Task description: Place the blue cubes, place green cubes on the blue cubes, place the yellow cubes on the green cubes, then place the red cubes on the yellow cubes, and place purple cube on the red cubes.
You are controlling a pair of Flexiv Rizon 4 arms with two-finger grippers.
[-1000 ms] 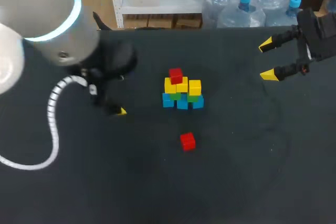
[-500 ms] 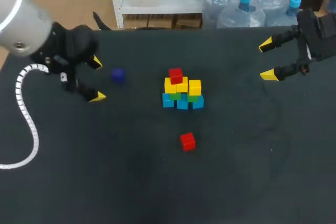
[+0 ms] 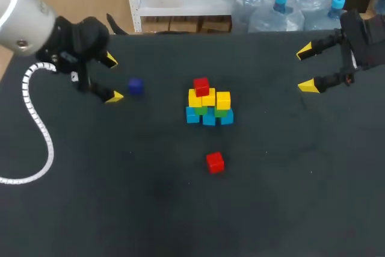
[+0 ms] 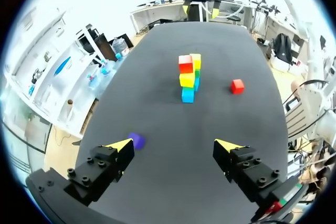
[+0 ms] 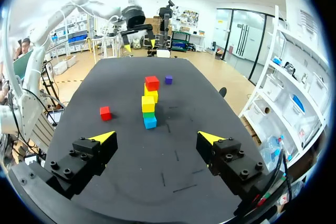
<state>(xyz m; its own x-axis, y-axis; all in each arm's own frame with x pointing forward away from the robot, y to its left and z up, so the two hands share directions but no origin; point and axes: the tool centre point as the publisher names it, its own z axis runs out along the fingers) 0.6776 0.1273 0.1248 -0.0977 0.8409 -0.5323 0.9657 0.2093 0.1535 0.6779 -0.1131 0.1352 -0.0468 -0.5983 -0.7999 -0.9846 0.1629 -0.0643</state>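
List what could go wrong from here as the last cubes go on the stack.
1. The loose red cube has to land on the bare yellow cube, right beside the top red cube. A slight bump there could topple the stack.
2. The purple cube lies just ahead of one finger of the open left end effector, not between the two. Closing in off-centre might push it away instead of gripping it.

The black, matte table spans the head view, evenly lit, with a straight far edge.
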